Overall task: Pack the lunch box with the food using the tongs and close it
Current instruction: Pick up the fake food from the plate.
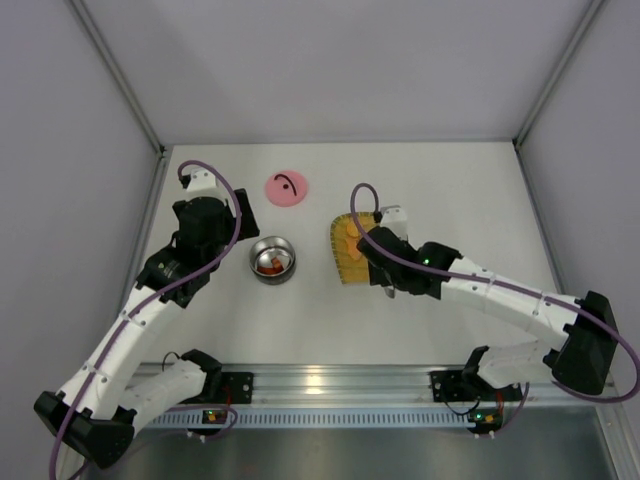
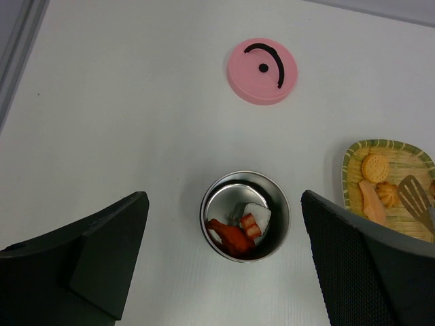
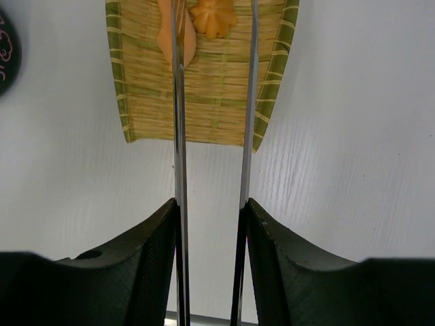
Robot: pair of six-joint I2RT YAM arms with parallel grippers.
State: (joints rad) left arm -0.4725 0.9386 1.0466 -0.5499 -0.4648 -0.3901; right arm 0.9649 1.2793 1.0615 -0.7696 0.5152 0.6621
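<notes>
The lunch box (image 1: 272, 260) is a small steel bowl, seen from above in the left wrist view (image 2: 245, 215). It holds a red piece of food (image 2: 231, 236) and a white piece with an orange-red strip. Its pink lid (image 1: 286, 188) (image 2: 262, 70) lies flat on the table behind it. My left gripper (image 2: 223, 204) hangs open above the bowl and touches nothing. My right gripper (image 3: 212, 210) (image 1: 385, 262) is part open around the tongs (image 3: 178, 136). Their two thin arms reach over the tray on either side of an orange flower-shaped food piece (image 3: 213, 19). One tong tip (image 2: 413, 193) shows over the tray.
A yellow woven tray (image 1: 340, 262) (image 3: 204, 102) with green edging lies right of the bowl and carries several orange pieces (image 2: 375, 168). White walls close in the table at the left, right and back. An aluminium rail (image 1: 330, 385) runs along the near edge.
</notes>
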